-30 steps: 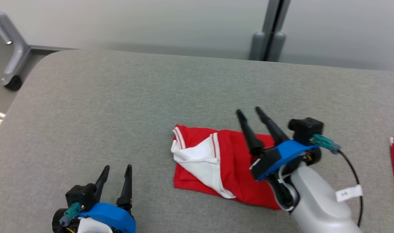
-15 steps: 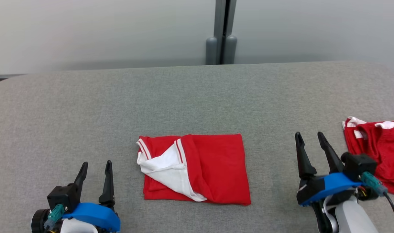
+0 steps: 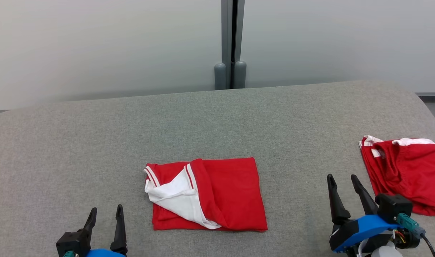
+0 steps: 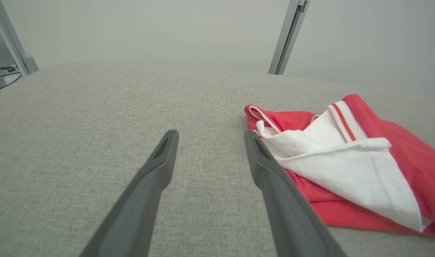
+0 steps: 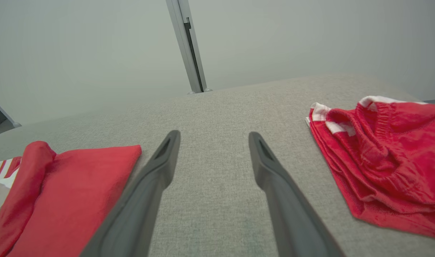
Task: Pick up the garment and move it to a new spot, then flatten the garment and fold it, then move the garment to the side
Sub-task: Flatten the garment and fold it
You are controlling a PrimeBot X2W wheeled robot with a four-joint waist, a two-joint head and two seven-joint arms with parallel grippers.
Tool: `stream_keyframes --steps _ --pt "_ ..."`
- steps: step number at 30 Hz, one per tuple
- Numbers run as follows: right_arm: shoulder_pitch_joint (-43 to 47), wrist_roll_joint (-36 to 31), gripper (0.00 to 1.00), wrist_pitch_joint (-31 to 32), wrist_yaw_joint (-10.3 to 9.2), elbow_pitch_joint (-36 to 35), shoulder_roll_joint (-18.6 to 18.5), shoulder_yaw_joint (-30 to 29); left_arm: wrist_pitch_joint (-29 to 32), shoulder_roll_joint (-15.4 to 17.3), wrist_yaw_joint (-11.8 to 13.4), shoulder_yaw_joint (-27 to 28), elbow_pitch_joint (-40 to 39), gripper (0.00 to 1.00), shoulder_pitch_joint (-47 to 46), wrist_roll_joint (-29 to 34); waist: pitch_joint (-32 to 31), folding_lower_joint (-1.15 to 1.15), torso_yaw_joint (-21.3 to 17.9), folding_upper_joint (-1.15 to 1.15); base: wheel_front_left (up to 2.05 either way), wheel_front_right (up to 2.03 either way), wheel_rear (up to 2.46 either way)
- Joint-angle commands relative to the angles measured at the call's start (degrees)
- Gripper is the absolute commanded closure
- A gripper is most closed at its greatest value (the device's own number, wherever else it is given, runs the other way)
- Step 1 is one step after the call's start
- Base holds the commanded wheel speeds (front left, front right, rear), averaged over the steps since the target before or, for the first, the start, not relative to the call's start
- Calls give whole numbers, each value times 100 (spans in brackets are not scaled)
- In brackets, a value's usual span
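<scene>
A folded red garment [image 3: 221, 192] with a white, red-striped panel turned out on its left lies flat in the middle of the grey fabric table [image 3: 96, 142]. My left gripper [image 3: 106, 210] hovers open near the front edge, to the garment's lower left. In the left wrist view the left gripper [image 4: 210, 135] has bare table between its fingers, and the garment [image 4: 349, 167] lies just to their right. My right gripper [image 3: 341, 177] is open and holds nothing, off the garment's right side. From the right wrist, the right gripper [image 5: 214, 135] shows the garment [image 5: 71, 185] at the left.
A second red garment [image 3: 403, 175] with white trim lies bunched near the table's right edge, also in the right wrist view as the second garment [image 5: 389, 167]. A grey post [image 3: 230, 43] and pale wall panels stand behind the table. The table's right corner is rounded.
The head camera has swung right and tilted, shifting the whole picture. My right gripper, which hung over the folded garment's right part, has come off it to the right. Both grippers stayed open.
</scene>
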Motion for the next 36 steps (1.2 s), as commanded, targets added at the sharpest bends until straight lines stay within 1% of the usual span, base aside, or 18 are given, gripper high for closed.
stream_keyframes --steps 1,6,10,11,13,18,24,30,33,36 --pt "43 -12 0 -17 3 9 -23 -5 -13 13 13 44 -8 0 -12 42 9 1 21 0 0 0 0" --pt "-68 -11 0 -17 3 22 -22 67 -13 -26 10 17 -27 0 -129 64 85 1 124 0 0 0 0" --pt "-214 39 0 -17 3 88 -21 222 -13 -10 8 -145 -20 0 -202 -7 217 1 316 0 0 0 0" --pt "-249 94 30 -17 3 137 -21 304 -13 -2 8 -179 -14 0 -230 -28 246 1 384 0 0 0 0" --pt "-366 131 100 -16 3 277 -17 514 -13 14 8 -303 11 0 -279 -98 315 1 562 0 0 0 0" --pt "-812 42 100 -17 3 700 -23 863 -13 109 7 -501 55 0 -389 -270 452 1 1107 0 0 0 0" --pt "-1337 -66 100 -16 3 1438 -25 754 -13 224 7 -691 99 0 -517 -468 593 1 1807 0 0 0 0" --pt "-1681 -139 100 -17 3 1965 -25 847 -13 295 6 -838 87 0 -626 -629 769 1 2251 0 0 0 0" --pt "-1775 42 100 -17 3 2094 -24 1154 -13 313 6 -915 104 0 -623 -707 803 1 2349 0 0 0 0" --pt "-1721 392 100 -17 3 1882 -15 1903 -13 342 6 -896 108 0 -612 -755 790 1 2337 0 0 0 0"
